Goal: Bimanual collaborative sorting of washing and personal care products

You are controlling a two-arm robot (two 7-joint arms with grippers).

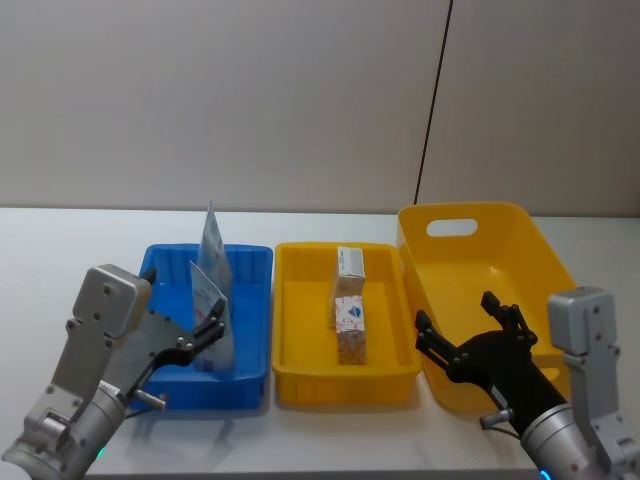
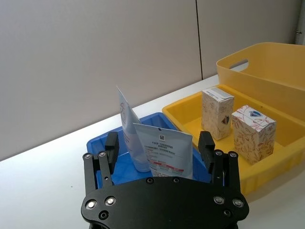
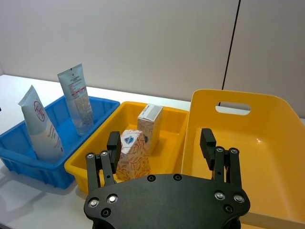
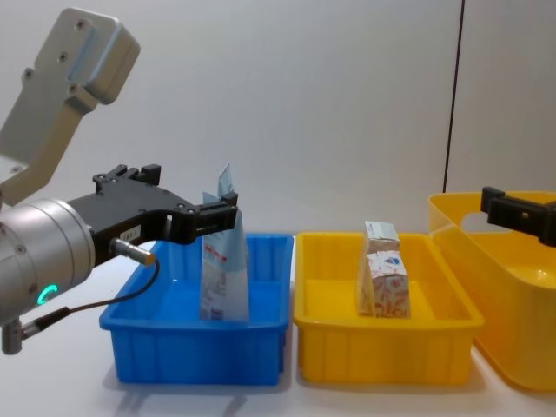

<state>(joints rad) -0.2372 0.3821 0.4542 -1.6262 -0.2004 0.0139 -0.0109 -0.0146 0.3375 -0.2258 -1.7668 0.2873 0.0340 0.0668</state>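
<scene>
The left gripper [image 2: 158, 139] is hovering with its fingers [image 2: 206, 145] spread, the nearer squeeze tube [image 2: 164, 155] standing upright in the blue bin [image 1: 252, 320] between them untouched, while the right gripper [image 3: 159, 137] is hanging splayed at the large yellow bin [image 1: 480, 250].

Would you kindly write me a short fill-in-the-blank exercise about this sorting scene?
The bin holding both squeeze tubes is coloured ___. The cartons in the small yellow bin number ___. The left gripper has its fingers ___ beside the nearer tube. The right gripper hangs open by the large bin coloured ___.
Missing words: blue; two; open; yellow.
</scene>
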